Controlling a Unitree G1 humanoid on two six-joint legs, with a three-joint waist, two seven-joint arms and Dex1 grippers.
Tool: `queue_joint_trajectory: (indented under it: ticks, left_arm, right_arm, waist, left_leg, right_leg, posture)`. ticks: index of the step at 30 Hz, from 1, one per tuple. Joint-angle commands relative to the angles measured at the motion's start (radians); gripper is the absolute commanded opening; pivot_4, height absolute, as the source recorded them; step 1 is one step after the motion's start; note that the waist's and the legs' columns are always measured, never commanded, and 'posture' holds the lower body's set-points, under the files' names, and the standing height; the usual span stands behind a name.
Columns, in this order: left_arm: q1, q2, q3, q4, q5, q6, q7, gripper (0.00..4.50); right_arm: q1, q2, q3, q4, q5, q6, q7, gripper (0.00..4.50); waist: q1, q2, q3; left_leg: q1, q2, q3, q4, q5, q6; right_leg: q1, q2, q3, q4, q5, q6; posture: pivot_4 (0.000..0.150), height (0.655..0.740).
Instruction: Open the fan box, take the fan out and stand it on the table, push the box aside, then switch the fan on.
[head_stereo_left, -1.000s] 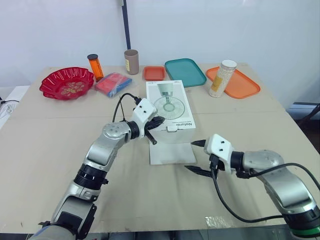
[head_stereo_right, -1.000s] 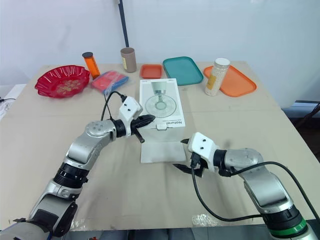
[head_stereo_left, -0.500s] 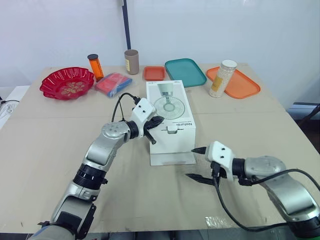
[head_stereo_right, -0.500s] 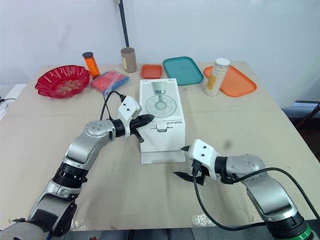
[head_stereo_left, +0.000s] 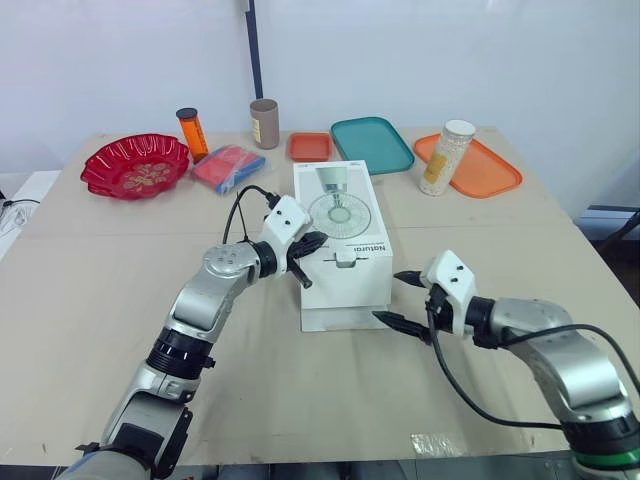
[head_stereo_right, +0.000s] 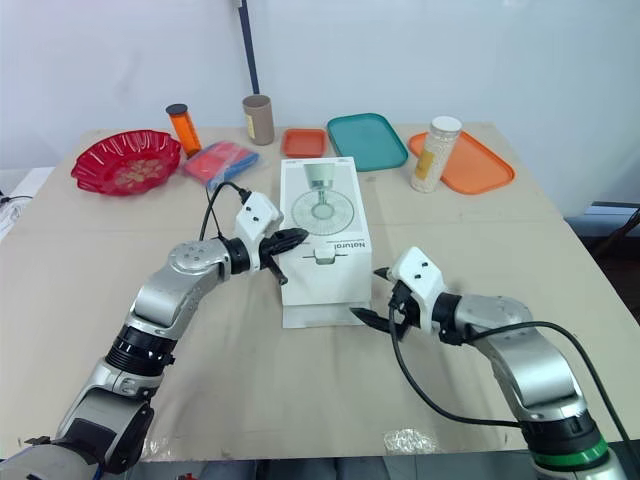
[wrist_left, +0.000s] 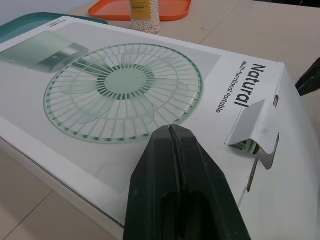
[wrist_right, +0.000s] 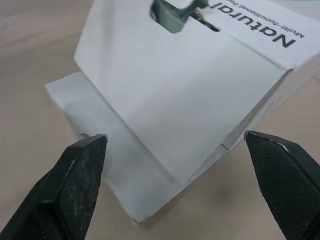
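The white fan box (head_stereo_left: 339, 215) lies flat at the table's middle, fan picture up, with a small tab (wrist_left: 255, 127) raised at its near edge. Its front face (wrist_right: 190, 85) stands upright, and a white flap (head_stereo_left: 345, 320) lies on the table before it. My left gripper (head_stereo_left: 312, 248) is shut, its fingertips (wrist_left: 170, 131) over the box top near the near left corner, nothing between them. My right gripper (head_stereo_left: 398, 298) is open wide beside the box's front right corner. Its fingers (wrist_right: 82, 165) stand on either side of the front face, apart from it.
Along the back stand a red bowl (head_stereo_left: 134, 166), an orange bottle (head_stereo_left: 189, 132), a blue-red packet (head_stereo_left: 228, 167), a brown cup (head_stereo_left: 264, 123), a small orange tray (head_stereo_left: 309, 146), a teal tray (head_stereo_left: 371, 144) and an orange tray (head_stereo_left: 490, 170) with a white jar (head_stereo_left: 443, 157).
My right gripper dropped back toward the table's front, then came forward and up to the box's front right corner, staying open. The left gripper has stayed on the box.
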Motion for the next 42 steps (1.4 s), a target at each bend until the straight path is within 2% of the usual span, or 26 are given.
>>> queue_joint_trajectory:
  ticks: [1, 17, 23, 28, 35, 42]
  left_arm:
    - [0.004, 0.009, -0.001, -0.016, 0.003, 0.008, -0.002, 0.03]
    - [0.009, -0.003, -0.002, -0.015, 0.003, 0.004, 0.010, 0.03]
    - [0.002, -0.007, 0.007, -0.011, 0.001, -0.003, 0.015, 0.03]
    - [-0.013, -0.007, 0.111, -0.071, -0.060, -0.043, 0.039, 0.03]
    - [-0.019, 0.061, 0.189, -0.167, -0.124, 0.001, 0.027, 0.03]
    - [0.135, 0.204, 0.215, -0.289, -0.164, 0.053, -0.033, 0.03]
  right_arm:
    - [-0.054, 0.023, 0.014, 0.056, 0.004, -0.008, 0.013, 4.50]
    - [-0.011, -0.062, -0.131, -0.168, 0.280, 0.216, 0.090, 4.50]
    - [-0.026, -0.064, -0.188, -0.187, 0.382, 0.280, 0.065, 4.50]
    - [-0.023, -0.066, -0.187, -0.199, 0.393, 0.276, 0.053, 4.50]
    - [-0.027, -0.065, -0.183, -0.205, 0.408, 0.271, 0.048, 4.50]
    - [-0.105, -0.032, -0.194, -0.180, 0.448, 0.292, -0.005, 4.50]
  waist:
    - [0.000, 0.001, 0.000]
    - [0.000, 0.001, 0.000]
    - [0.001, 0.000, 0.000]
    - [0.000, 0.000, 0.000]
    - [0.000, 0.000, 0.000]
    - [-0.005, 0.000, 0.000]
  left_leg:
    - [0.000, 0.000, 0.000, 0.000, 0.000, 0.000]
    - [0.000, 0.000, 0.000, 0.000, -0.003, 0.005]
    - [0.000, 0.000, 0.000, 0.000, -0.003, 0.005]
    - [0.000, 0.000, 0.000, 0.000, -0.003, 0.005]
    - [-0.001, 0.000, 0.000, 0.000, -0.003, 0.005]
    - [-0.001, 0.001, 0.001, -0.001, -0.003, 0.005]
  right_leg:
    - [0.000, 0.000, 0.000, 0.000, 0.000, 0.000]
    - [0.000, 0.000, 0.000, 0.000, 0.000, 0.000]
    - [0.000, 0.000, 0.000, 0.000, 0.000, 0.000]
    - [0.000, 0.000, 0.000, 0.000, 0.000, 0.000]
    - [-0.001, 0.000, 0.000, 0.000, 0.000, 0.000]
    - [-0.002, 0.001, 0.001, 0.000, 0.000, 0.000]
  posture:
    - [0.150, 0.7400]
    - [0.150, 0.7400]
    - [0.150, 0.7400]
    - [0.150, 0.7400]
    - [0.150, 0.7400]
    - [0.150, 0.7400]
